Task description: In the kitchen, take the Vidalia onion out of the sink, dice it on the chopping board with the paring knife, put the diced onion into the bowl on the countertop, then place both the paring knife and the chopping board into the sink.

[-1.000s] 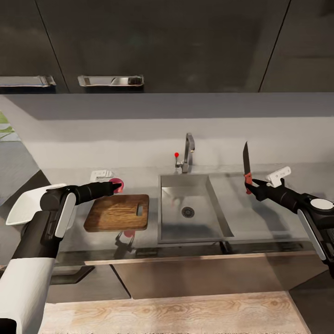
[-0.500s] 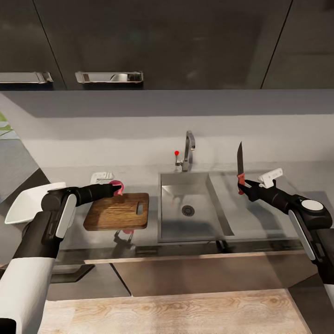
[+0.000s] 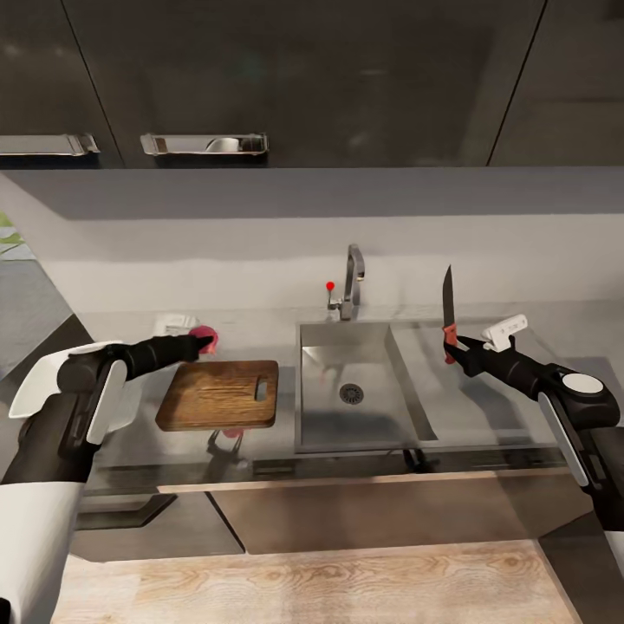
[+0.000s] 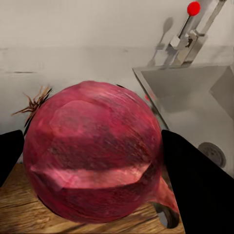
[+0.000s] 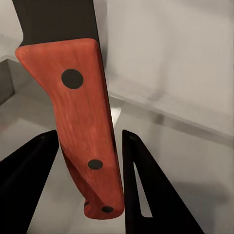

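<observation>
The left gripper (image 3: 206, 341) is clamped on a round red-skinned onion (image 4: 92, 158) over the back left corner of the dark brown wooden chopping board (image 3: 221, 396). The right gripper (image 3: 457, 348) clasps the red-handled, dark-bladed paring knife (image 3: 448, 314), blade upright, above the steel sink's (image 3: 407, 407) right rim.

Left pincer (image 4: 92, 161) grips the onion (image 4: 92, 153) over, perhaps touching, the chopping board (image 4: 19, 214).

Glossy black upper cabinets (image 3: 303, 78) with chrome handles (image 3: 204, 144) hang above a pale grey backsplash (image 3: 260, 251); light wood floor (image 3: 329, 585) below.
</observation>
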You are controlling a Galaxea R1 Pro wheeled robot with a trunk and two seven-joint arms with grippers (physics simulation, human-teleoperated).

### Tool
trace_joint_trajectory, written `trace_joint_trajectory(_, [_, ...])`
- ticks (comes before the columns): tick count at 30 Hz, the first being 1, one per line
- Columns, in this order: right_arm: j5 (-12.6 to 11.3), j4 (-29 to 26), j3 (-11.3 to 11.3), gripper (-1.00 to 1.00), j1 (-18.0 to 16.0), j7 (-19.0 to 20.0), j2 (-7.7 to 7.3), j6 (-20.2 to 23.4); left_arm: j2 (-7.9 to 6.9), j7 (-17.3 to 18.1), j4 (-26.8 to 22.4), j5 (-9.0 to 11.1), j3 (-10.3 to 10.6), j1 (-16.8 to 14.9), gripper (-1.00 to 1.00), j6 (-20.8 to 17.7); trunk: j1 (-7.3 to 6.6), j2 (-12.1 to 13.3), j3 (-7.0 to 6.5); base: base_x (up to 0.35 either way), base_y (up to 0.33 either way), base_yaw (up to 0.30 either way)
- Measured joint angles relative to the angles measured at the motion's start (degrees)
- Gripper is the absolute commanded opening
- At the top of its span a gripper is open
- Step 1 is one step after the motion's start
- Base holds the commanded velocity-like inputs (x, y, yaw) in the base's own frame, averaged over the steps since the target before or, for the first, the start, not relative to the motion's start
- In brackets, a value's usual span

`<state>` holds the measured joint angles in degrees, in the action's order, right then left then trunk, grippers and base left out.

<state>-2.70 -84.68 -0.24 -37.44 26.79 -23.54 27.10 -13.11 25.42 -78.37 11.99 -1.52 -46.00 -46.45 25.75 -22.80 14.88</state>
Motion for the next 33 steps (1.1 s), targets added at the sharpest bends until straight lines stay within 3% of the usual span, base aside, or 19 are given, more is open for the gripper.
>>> trace_joint_trajectory(5, [0.0,0.0,0.0,-1.00,0.0,0.0,0.00,-0.1,-0.91,1.5,-1.4,0.1,1.4,0.0,-1.00,0.0,0.00,0.0,0.00,0.000,0.000,0.000])
trace_joint_trajectory(10, [0.0,0.0,0.0,-1.00,0.0,0.0,0.00,-0.1,-1.26,3.2,-1.5,0.0,5.7,0.0,-1.00,0.4,0.00,0.0,0.00,0.000,0.000,0.000])
trace_joint_trajectory(11, [0.0,0.0,0.0,-1.00,0.0,0.0,0.00,-0.1,-1.31,3.4,-1.0,-0.1,7.0,0.0,-1.00,1.2,0.00,0.0,0.00,0.000,0.000,0.000])
trace_joint_trajectory(15, [0.0,0.0,0.0,-1.00,0.0,0.0,0.00,-0.1,-1.34,4.0,1.1,-0.2,8.8,0.0,-1.00,4.4,0.00,0.0,0.00,0.000,0.000,0.000])
trace_joint_trajectory(19, [0.0,0.0,0.0,-1.00,0.0,0.0,0.00,-0.1,-1.34,7.5,4.7,-0.2,11.4,0.0,-1.00,7.9,0.00,0.0,0.00,0.000,0.000,0.000])
trace_joint_trajectory(23, [0.0,0.0,0.0,-1.00,0.0,0.0,0.00,-0.2,-1.46,11.0,7.8,-0.3,12.1,0.0,-1.00,11.0,0.00,0.0,0.00,0.000,0.000,0.000])
trace_joint_trajectory(33, [0.1,0.0,0.1,-1.00,0.0,0.0,0.00,-0.1,-4.13,12.0,8.9,-0.4,12.2,0.0,-1.00,12.3,0.00,0.0,0.02,0.000,0.000,0.000])
